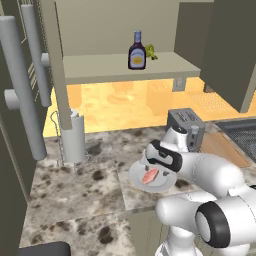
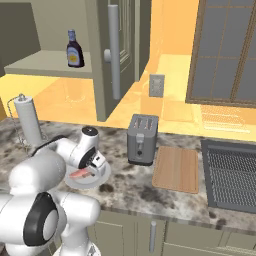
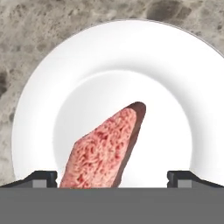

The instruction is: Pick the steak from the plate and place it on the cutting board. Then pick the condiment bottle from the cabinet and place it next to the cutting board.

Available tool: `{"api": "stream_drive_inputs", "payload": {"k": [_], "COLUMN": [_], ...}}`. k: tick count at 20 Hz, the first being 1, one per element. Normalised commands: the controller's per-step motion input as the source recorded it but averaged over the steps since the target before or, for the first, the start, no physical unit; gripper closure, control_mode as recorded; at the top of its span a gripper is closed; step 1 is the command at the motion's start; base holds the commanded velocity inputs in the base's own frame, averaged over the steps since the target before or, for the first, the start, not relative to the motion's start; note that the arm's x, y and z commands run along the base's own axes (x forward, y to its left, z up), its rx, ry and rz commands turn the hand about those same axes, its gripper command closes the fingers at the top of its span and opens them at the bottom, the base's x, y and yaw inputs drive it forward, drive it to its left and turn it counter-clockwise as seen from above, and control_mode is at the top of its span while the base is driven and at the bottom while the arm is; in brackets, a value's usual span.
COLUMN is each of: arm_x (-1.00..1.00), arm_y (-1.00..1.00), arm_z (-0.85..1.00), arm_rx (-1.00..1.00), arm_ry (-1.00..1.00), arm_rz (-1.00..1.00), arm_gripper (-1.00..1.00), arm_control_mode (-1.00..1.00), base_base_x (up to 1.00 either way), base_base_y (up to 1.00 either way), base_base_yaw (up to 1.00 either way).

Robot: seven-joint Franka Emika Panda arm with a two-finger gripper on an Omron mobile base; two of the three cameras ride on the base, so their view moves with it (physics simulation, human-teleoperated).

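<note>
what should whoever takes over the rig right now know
Gripper: open, low over the plate, a finger on each side of the steak, not gripping.
Steak: on the plate, on the counter left of the toaster.
Cutting board: right of the toaster, bare.
Bottle: upright on the cabinet shelf.
Done: nothing moved.
Left: grip steak, put on board; then bottle beside board.
</note>
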Motion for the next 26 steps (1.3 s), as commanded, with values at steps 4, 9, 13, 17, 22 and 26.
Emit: {"api": "stream_drive_inputs", "payload": {"k": [4, 9, 13, 17, 22, 26], "arm_x": [0.0, 0.0, 0.0, 0.0, 0.0, 0.0], "arm_y": [0.08, 0.19, 0.19, 0.17, 0.09, 0.0], "arm_z": [-0.36, -0.36, -0.37, -0.35, -0.14, 0.0], "arm_rx": [0.0, 0.0, 0.0, 0.0, 0.0, 0.0], "arm_ry": [-0.04, -0.03, -0.02, -0.02, 0.0, 0.0], "arm_rz": [0.0, 0.0, 0.0, 0.0, 0.0, 0.0], "arm_gripper": [-1.0, -1.0, -1.0, -1.0, 1.0, 1.0], "arm_control_mode": [-1.0, -1.0, -1.0, -1.0, -1.0, -1.0], "base_base_x": [0.0, 0.0, 0.0, 0.0, 0.0, 0.0], "base_base_y": [0.0, 0.0, 0.0, 0.0, 0.0, 0.0], "base_base_yaw": [0.0, 0.0, 0.0, 0.0, 0.0, 0.0]}}
